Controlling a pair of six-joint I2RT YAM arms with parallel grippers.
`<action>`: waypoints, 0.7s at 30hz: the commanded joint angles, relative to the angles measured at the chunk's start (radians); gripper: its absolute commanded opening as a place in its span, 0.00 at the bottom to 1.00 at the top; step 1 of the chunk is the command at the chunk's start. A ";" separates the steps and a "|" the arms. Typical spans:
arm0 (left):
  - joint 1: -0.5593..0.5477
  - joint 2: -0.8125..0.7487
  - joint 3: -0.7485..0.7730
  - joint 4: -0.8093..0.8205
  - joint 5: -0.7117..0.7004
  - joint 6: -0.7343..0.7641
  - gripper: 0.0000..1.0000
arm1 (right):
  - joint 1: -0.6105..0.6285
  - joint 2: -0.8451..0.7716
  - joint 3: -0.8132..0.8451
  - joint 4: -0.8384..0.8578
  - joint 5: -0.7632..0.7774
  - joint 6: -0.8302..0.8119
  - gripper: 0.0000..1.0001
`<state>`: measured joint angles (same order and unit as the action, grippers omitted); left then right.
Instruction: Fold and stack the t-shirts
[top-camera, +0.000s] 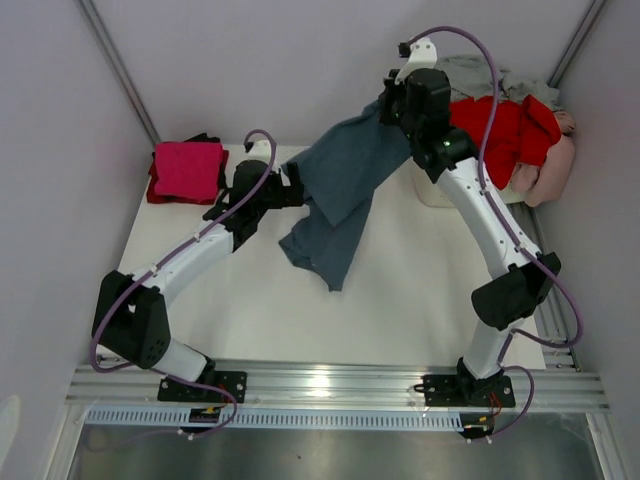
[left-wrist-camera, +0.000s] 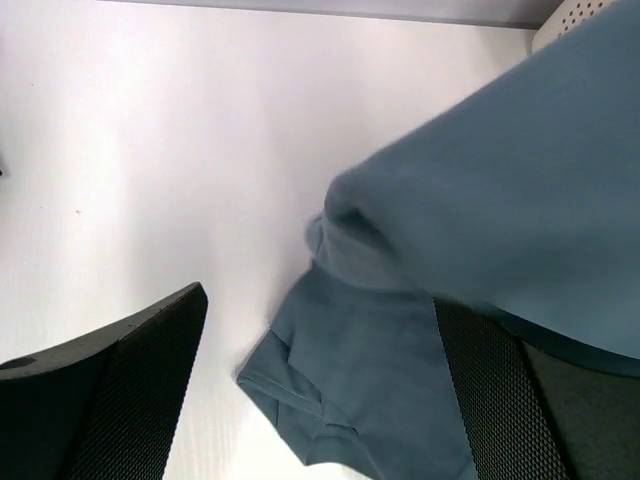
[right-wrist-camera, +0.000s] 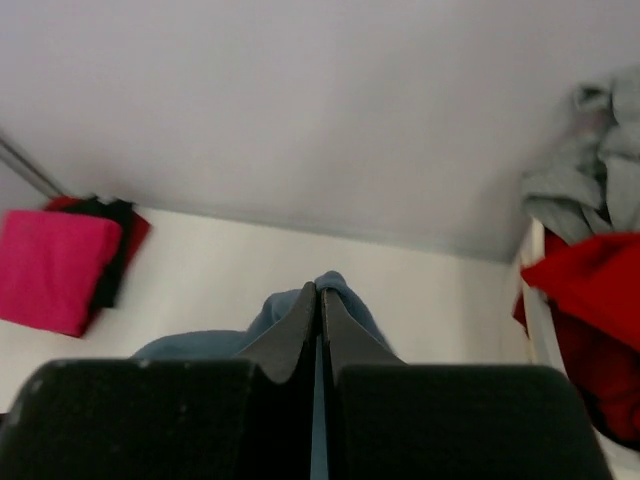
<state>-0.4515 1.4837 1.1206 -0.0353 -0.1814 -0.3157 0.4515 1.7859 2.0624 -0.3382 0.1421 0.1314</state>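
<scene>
Your right gripper (right-wrist-camera: 318, 300) is squeezing the blue-grey t-shirt (top-camera: 340, 190) tight, holding it up high. It is hanging long, down to the table (top-camera: 420, 300). Your left gripper (left-wrist-camera: 318, 298) is standing wide, the shirt just to its right.

- Left arm (top-camera: 190, 260) reaches from its base toward 1 o'clock, wrist low.
- Left gripper (left-wrist-camera: 320, 400) has its jaws spread wide.
- Right arm (top-camera: 480, 210) stretches toward 11 o'clock, wrist raised.
- Right gripper (right-wrist-camera: 318, 310) is pinched tight on the blue tee (top-camera: 340, 190).
</scene>
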 joint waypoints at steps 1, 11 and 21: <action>-0.009 -0.006 0.004 0.023 0.013 -0.020 0.99 | 0.012 -0.008 0.007 0.036 0.201 -0.096 0.00; -0.009 -0.028 -0.002 0.006 -0.105 -0.055 0.99 | 0.099 0.216 0.256 0.042 -0.109 0.104 0.00; 0.010 -0.057 -0.025 -0.031 -0.271 -0.143 0.99 | 0.067 0.259 0.467 0.601 -0.833 0.569 0.00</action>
<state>-0.4484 1.4677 1.1049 -0.0711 -0.3897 -0.4080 0.5701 2.1803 2.4657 -0.1310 -0.3752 0.5137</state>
